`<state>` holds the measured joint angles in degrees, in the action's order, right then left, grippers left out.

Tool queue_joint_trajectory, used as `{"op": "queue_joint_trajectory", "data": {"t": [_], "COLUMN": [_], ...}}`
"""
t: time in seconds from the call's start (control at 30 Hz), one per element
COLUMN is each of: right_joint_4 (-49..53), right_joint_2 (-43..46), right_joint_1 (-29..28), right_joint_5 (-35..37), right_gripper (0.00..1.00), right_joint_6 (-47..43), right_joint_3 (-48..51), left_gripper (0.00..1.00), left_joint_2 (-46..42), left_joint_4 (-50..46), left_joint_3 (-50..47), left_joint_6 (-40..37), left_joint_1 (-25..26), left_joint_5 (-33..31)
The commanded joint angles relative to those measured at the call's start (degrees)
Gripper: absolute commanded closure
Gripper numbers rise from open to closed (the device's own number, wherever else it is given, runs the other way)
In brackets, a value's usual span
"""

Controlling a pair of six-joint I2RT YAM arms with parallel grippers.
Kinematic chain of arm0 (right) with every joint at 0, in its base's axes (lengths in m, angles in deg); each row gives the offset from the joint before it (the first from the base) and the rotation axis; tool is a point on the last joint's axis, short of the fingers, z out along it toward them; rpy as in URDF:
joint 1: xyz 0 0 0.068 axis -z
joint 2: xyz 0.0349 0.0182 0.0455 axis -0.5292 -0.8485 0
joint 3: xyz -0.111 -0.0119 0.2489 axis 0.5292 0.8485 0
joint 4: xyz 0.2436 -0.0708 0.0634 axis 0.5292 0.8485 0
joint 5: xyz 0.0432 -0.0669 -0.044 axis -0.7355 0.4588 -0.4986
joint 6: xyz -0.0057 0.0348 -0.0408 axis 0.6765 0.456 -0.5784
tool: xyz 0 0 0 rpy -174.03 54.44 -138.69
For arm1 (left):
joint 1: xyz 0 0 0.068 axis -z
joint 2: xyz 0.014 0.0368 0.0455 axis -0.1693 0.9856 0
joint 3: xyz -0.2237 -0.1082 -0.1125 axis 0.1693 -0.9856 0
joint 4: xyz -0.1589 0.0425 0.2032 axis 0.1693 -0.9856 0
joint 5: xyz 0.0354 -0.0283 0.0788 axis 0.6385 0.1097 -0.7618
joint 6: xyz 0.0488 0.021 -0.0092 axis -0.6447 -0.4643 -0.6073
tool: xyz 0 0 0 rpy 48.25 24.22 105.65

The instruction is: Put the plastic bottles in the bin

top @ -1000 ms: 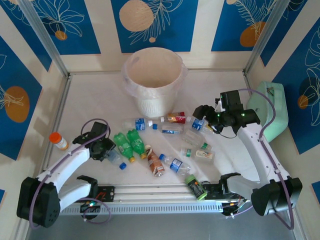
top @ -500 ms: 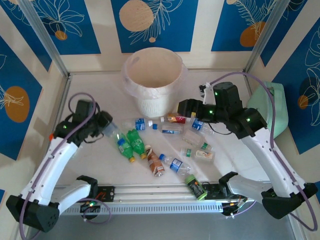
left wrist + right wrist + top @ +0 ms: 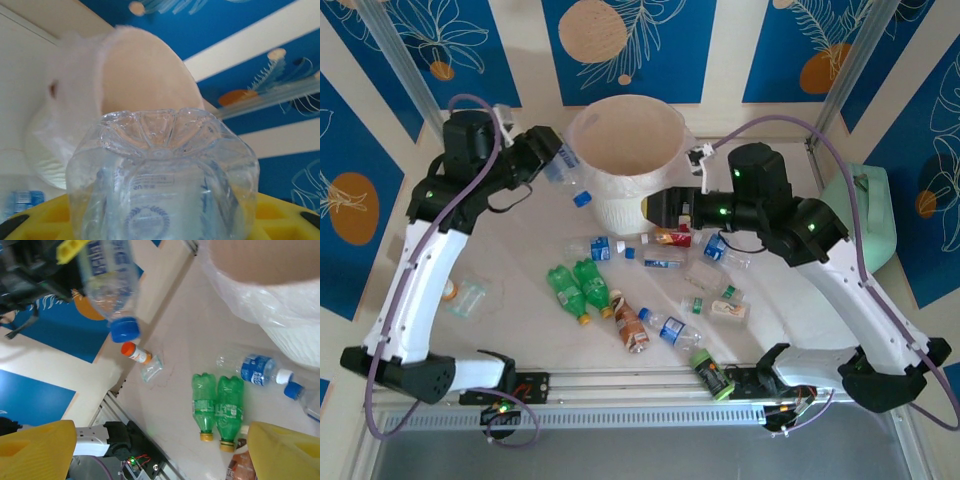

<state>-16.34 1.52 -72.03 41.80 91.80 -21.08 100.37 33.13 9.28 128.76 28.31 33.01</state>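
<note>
**A:** While the left gripper (image 3: 550, 160) pinches the clear blue-capped bottle (image 3: 567, 175) near its base, cap hanging down, it's up high at the left rim of the bin (image 3: 620, 205). Beside the mouth, not over it, I'd say.

**B:** Agreed. In the left wrist view the bottle's moulded base is wedged between the yellow pads (image 3: 45, 220), and the lined opening lies just ahead. That grip looks firm to me.

**A:** So what makes this a good drop?

**B:** Carry it further in until the whole bottle is above the opening, and only then spread the right gripper's jaws. Let go here and I reckon the cap clips the rim or the loose liner, and it tumbles onto the table (image 3: 500, 250).

**A:** And the right gripper (image 3: 655, 208)?

**B:** Fingers spread wide, holding nothing, hovering by the bin's front wall above the scattered bottles. It should meet the bottle's cap end and take it over from the left gripper. The two green bottles (image 3: 582, 288) lie side by side, well apart from the bin, waiting.
</note>
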Motion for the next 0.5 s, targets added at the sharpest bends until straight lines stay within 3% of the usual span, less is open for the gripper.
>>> {"op": "queue_joint_trajectory", "data": {"t": [0.0, 0.17, 0.47], "right_joint_4": [-0.81, -0.54, -0.95], "right_joint_2": [-2.97, -7.79, -11.04], "right_joint_1": [-1.38, -3.53, -4.57], "right_joint_5": [-1.47, -1.3, -0.68], "right_gripper": [0.11, 0.12, 0.23], "right_joint_6": [-2.33, -3.99, -4.53], "right_joint_3": [-3.89, -8.46, -10.5], "left_gripper": [0.54, 0.54, 0.55], "left_joint_2": [1.25, 2.15, 3.35], "left_joint_4": [7.82, 14.23, 20.53], "left_joint_3": [-0.79, -1.6, -3.1], "left_joint_6": [3.08, 6.86, 11.84], "left_joint_1": [2.66, 4.28, 4.7], "left_joint_5": [8.26, 10.01, 11.67]}}
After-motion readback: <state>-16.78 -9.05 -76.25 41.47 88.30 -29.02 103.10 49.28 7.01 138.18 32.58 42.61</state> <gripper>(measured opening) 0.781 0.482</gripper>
